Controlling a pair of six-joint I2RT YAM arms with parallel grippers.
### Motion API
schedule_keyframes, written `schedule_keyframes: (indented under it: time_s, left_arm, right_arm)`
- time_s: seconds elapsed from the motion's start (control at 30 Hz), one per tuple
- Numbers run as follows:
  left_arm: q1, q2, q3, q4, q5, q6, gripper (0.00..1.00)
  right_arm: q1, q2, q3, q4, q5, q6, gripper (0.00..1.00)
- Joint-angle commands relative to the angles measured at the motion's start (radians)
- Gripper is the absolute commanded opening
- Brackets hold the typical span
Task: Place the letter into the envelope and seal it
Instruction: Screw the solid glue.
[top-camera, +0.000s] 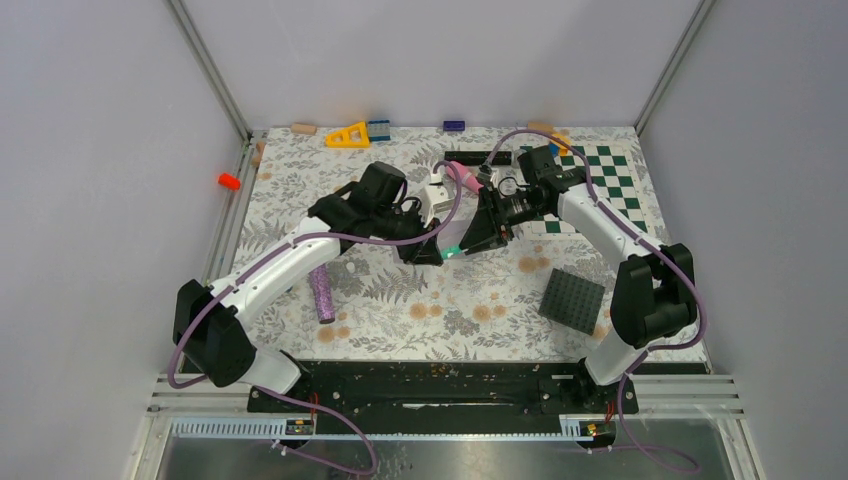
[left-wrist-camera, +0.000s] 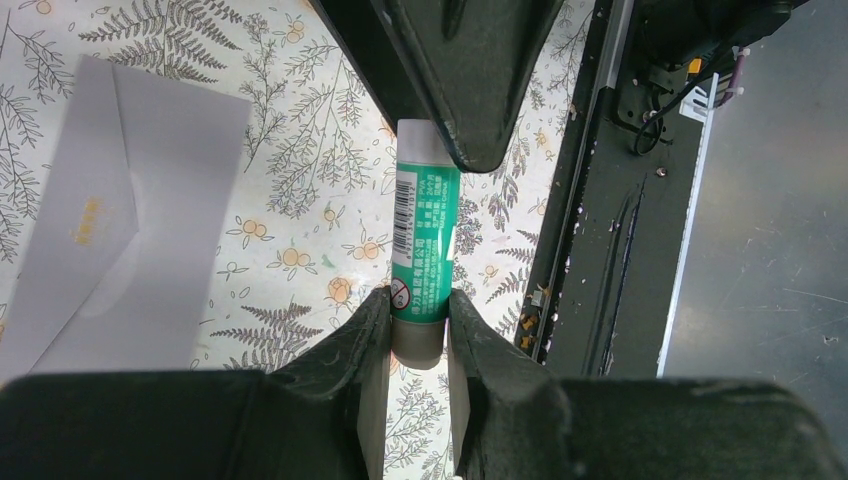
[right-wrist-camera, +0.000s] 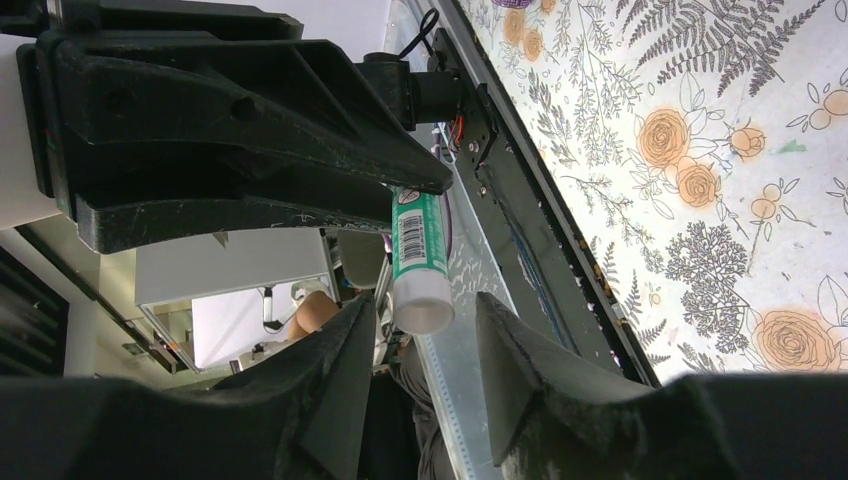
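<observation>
My left gripper (left-wrist-camera: 418, 325) is shut on the grey base end of a green glue stick (left-wrist-camera: 425, 230), holding it above the floral table. The stick's white cap (right-wrist-camera: 422, 305) points between the jaws of my right gripper (right-wrist-camera: 425, 320), which stand open with a gap on each side of the cap. In the top view both grippers meet at mid-table around the glue stick (top-camera: 452, 250). The light grey envelope (left-wrist-camera: 130, 220) lies flat to one side with its triangular flap side up, and it is partly hidden behind the arms (top-camera: 436, 195). The letter is out of view.
A pink cylinder (top-camera: 462, 175) lies behind the grippers and a purple glittery cylinder (top-camera: 322, 293) lies under the left arm. A dark grey studded plate (top-camera: 574, 299) sits front right and a checkerboard (top-camera: 600, 185) back right. A yellow triangle (top-camera: 348, 135) and small blocks line the far edge.
</observation>
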Motion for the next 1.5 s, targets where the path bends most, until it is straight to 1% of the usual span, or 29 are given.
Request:
schedule_keyframes:
  time_s: [0.0,0.13,0.23,0.33,0.5,0.63,0.7,0.77,0.83,0.97,1.17,1.23,1.3,1.33,1.37,1.4,1.47]
  left_arm:
    - [-0.005,-0.025,-0.005,0.052,-0.009,0.001,0.06]
    - [-0.005,-0.026,-0.01,0.052,-0.002,0.002,0.06]
    - [-0.005,-0.027,-0.013,0.052,0.006,0.002,0.06]
    - [-0.005,-0.029,-0.014,0.052,0.009,0.003,0.06]
    - [-0.005,-0.026,-0.013,0.052,0.013,0.001,0.06]
    - [-0.004,-0.018,-0.011,0.052,0.027,-0.004,0.06]
    - [-0.005,-0.013,-0.013,0.052,0.051,-0.006,0.06]
    - [-0.003,-0.006,-0.014,0.052,0.089,-0.012,0.06]
    - [-0.004,0.006,-0.008,0.04,0.146,-0.013,0.06]
    - [0.001,0.045,0.021,-0.012,0.297,-0.015,0.06]
    - [0.026,0.113,0.05,-0.062,0.485,-0.029,0.06]
    - [0.038,0.128,0.051,-0.061,0.529,-0.04,0.07]
    - [0.05,0.143,0.054,-0.062,0.568,-0.05,0.07]
    - [0.057,0.149,0.057,-0.067,0.582,-0.05,0.07]
    - [0.059,0.153,0.058,-0.069,0.589,-0.05,0.07]
    - [0.061,0.156,0.06,-0.071,0.59,-0.051,0.07]
    - [0.061,0.152,0.061,-0.071,0.575,-0.05,0.07]
  right_arm:
    - [0.01,-0.023,-0.001,0.016,-0.017,0.014,0.46]
    - [0.01,-0.024,0.006,0.013,-0.02,0.008,0.44]
    - [0.009,-0.025,0.011,0.012,-0.014,0.006,0.46]
    - [0.009,-0.024,0.013,0.012,-0.012,0.007,0.45]
    - [0.01,-0.025,0.01,0.012,-0.007,0.0,0.36]
    - [0.01,-0.03,0.006,0.012,0.001,-0.018,0.31]
    - [0.01,-0.037,0.006,0.012,-0.007,-0.039,0.26]
    - [0.012,-0.051,0.007,-0.006,-0.023,-0.094,0.22]
    - [0.023,-0.069,0.029,-0.081,-0.015,-0.218,0.22]
    - [0.044,-0.119,0.054,-0.19,0.021,-0.447,0.26]
    - [0.05,-0.202,0.009,-0.192,0.034,-0.616,0.29]
    - [0.053,-0.233,-0.014,-0.188,0.047,-0.679,0.31]
    - [0.056,-0.264,-0.042,-0.178,0.062,-0.735,0.37]
    - [0.057,-0.278,-0.058,-0.165,0.073,-0.753,0.41]
    - [0.059,-0.295,-0.072,-0.15,0.086,-0.762,0.48]
    - [0.059,-0.307,-0.085,-0.124,0.099,-0.746,0.55]
    - [0.059,-0.312,-0.086,-0.083,0.121,-0.681,0.65]
